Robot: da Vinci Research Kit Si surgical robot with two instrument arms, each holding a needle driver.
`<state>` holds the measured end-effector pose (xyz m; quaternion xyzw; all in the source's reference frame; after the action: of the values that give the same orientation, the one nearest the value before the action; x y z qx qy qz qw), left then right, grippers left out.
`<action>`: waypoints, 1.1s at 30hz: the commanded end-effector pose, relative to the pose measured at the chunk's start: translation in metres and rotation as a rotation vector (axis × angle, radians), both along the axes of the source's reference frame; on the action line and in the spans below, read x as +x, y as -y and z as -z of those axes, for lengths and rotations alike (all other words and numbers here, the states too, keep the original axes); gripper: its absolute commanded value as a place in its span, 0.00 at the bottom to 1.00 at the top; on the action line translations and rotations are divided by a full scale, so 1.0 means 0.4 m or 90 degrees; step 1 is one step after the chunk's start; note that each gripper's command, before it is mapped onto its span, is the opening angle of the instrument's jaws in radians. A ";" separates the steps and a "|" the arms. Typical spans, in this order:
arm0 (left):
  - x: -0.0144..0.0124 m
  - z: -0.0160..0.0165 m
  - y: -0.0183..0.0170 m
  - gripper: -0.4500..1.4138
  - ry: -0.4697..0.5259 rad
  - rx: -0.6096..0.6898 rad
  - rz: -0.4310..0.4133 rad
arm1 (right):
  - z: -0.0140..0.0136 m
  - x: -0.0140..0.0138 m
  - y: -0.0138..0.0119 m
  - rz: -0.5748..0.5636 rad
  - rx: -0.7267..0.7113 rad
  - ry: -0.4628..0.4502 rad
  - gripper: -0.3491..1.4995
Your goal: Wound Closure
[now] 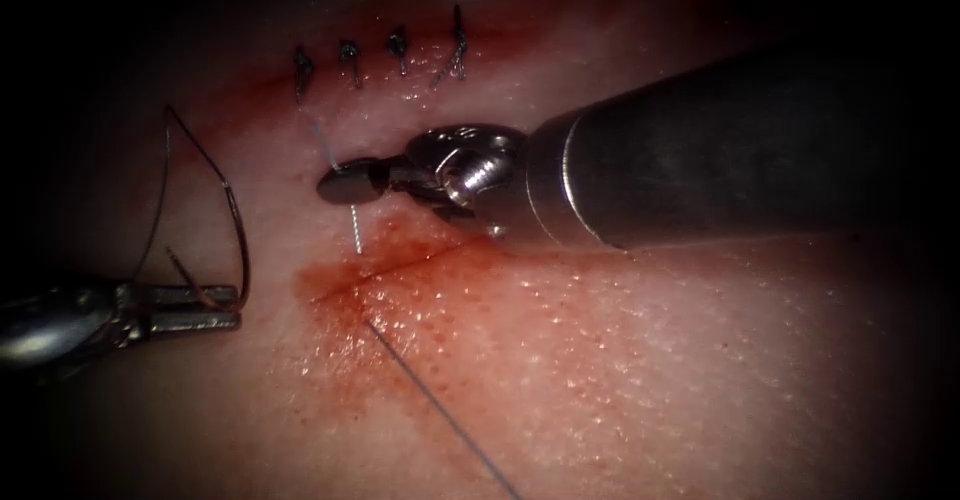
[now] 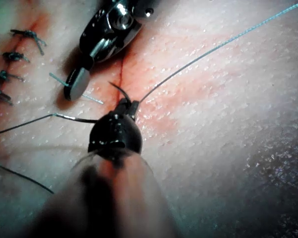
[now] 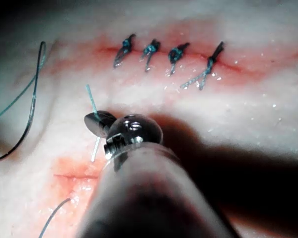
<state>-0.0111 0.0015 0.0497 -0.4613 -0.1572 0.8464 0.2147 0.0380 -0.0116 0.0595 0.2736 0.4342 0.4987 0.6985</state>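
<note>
At the lower left of the endoscope view, the left pincer (image 1: 222, 307) is seen closed on the needle (image 1: 236, 222) near one end of its curve. The needle is dark, thin and strongly curved; it arches upward from the jaws, free of the tissue (image 1: 640, 360), left of the cut (image 1: 390, 265). At the frame's centre the right pincer (image 1: 345, 182) is closed on a pale strand of thread (image 1: 356, 230), which runs almost vertically. Four dark knotted stitches (image 1: 400, 55) lie in a row along the upper part. Red fluid (image 1: 350, 300) stains the tissue around the cut. No writing can be read.
</note>
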 end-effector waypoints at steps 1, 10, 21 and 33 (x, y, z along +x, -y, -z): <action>-0.0016 -0.0014 0.0013 0.00 0.000 0.001 -0.001 | 0.0002 0.0020 0.0007 0.005 -0.019 -0.021 0.00; 0.0012 -0.0023 -0.0003 0.00 -0.030 -0.030 0.010 | 0.0098 0.0031 -0.0029 0.027 -0.131 -0.063 0.00; 0.0089 -0.0086 -0.0029 0.00 -0.196 -0.119 -0.005 | 0.0122 0.0026 -0.0039 0.014 -0.153 -0.075 0.00; 0.0098 -0.0247 -0.0056 0.74 -0.264 -0.124 0.021 | 0.0186 -0.0012 -0.0091 0.006 -0.229 -0.085 0.95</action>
<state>-0.0066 0.0043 0.0589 -0.2970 -0.0189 0.9307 0.2129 0.0368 -0.0077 0.0514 0.1751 0.5617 0.3861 0.7104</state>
